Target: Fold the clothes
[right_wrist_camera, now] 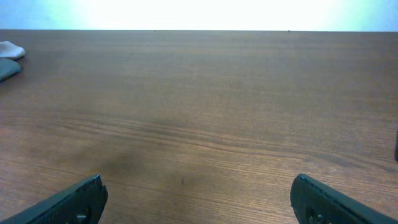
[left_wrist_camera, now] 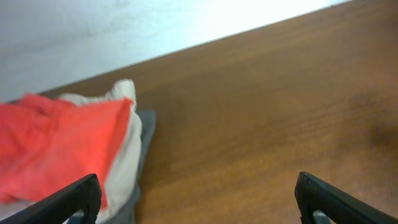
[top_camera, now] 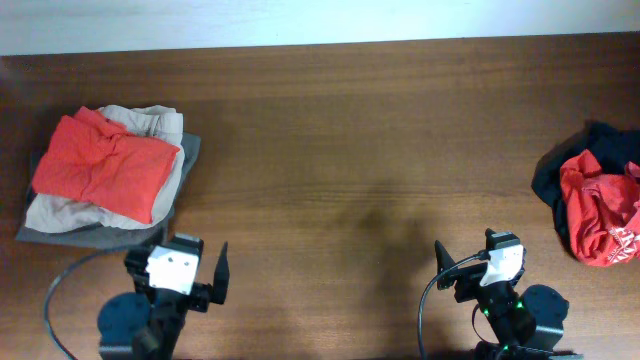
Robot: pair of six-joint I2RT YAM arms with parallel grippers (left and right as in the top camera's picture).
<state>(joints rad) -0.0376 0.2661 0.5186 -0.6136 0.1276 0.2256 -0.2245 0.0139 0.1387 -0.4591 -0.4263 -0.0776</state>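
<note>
step: likely starting next garment | folded stack (top_camera: pixel 105 165) far left | left tool (left_wrist_camera: pixel 196 199), right tool (right_wrist_camera: pixel 196 196) wide open, empty | next: reach crumpled red shirt (top_camera: pixel 600 210) right, grip an edge

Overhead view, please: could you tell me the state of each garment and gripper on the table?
Orange-red shirt: folded, top of the left stack.
Beige garment: folded, directly beneath it.
Grey garment: flat, bottom of that stack.
Red printed shirt: crumpled, unfolded, at the right edge.
Black garment: crumpled, partly under the red one.
Left gripper: open, empty.
Right gripper: open, empty.
</note>
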